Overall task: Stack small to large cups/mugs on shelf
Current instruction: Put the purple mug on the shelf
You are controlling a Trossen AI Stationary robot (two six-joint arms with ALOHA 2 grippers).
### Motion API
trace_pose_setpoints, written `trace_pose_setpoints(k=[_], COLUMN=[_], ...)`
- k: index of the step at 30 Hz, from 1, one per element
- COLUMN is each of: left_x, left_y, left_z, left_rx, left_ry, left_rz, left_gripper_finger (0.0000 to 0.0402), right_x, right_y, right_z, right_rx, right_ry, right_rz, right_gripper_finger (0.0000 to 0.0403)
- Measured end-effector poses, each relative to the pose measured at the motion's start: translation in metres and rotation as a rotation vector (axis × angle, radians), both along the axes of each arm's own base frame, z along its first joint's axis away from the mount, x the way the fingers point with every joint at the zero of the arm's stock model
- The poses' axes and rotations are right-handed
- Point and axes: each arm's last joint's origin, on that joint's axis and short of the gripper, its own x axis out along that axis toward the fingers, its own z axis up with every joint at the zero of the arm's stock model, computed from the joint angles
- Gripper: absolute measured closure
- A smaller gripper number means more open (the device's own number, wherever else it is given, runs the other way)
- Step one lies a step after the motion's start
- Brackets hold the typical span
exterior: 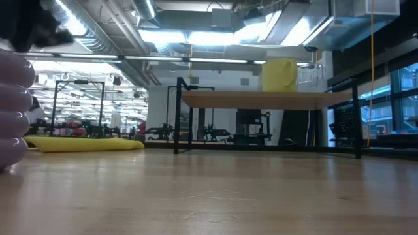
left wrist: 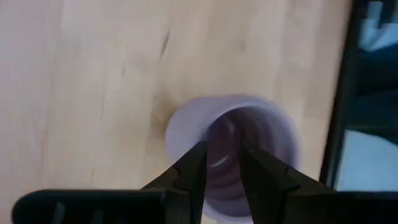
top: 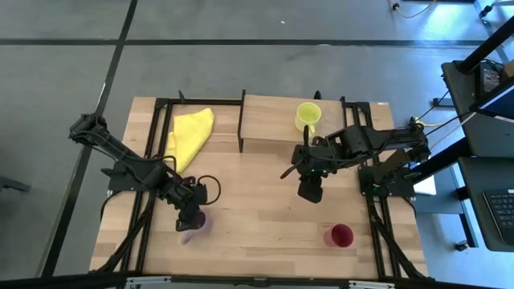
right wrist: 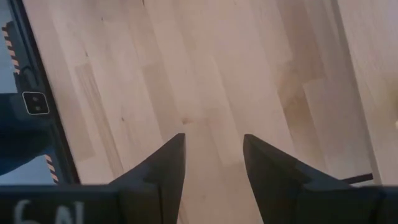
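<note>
The lilac purple mug (top: 193,230) stands upright on the table near its front left, and it also shows in the low view (exterior: 13,111). My left gripper (left wrist: 222,152) points down over the mug's mouth (left wrist: 249,124), its fingers a narrow gap apart. The yellow-green mug (top: 307,116) stands on the shelf (top: 269,120) at the far side. The dark red cup (top: 340,235) stands at the front right. My right gripper (top: 311,191) is open and empty above bare table, in front of the shelf. The tiny clear glass shows on the shelf in the low view, right of the yellow-green mug. My left gripper comes at the lilac mug from above, both fingertips (left wrist: 199,155) over its opening near the near rim. The fingers hide that rim, and I cannot tell whether they touch the mug.
A yellow cloth (top: 191,132) lies at the far left, beside the shelf. Black frame rails (top: 148,160) run along the table's left and right sides. Bare tabletop (top: 257,217) lies between the two grippers.
</note>
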Motion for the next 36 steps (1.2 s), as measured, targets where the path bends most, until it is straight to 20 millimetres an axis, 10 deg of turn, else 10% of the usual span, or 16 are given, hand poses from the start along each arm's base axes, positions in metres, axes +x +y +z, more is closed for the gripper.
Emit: trace_pose_setpoints(k=[36], left_x=[0.022], left_y=[-0.008], left_z=[-0.031], left_rx=[0.269], left_ry=[0.133], left_rz=[-0.312], left_gripper_finger=[0.0324], right_x=[-0.003], right_y=[0.002], right_z=[-0.001], right_rx=[0.049], right_ry=[0.036], right_rz=[-0.057], right_gripper_finger=[0.0240])
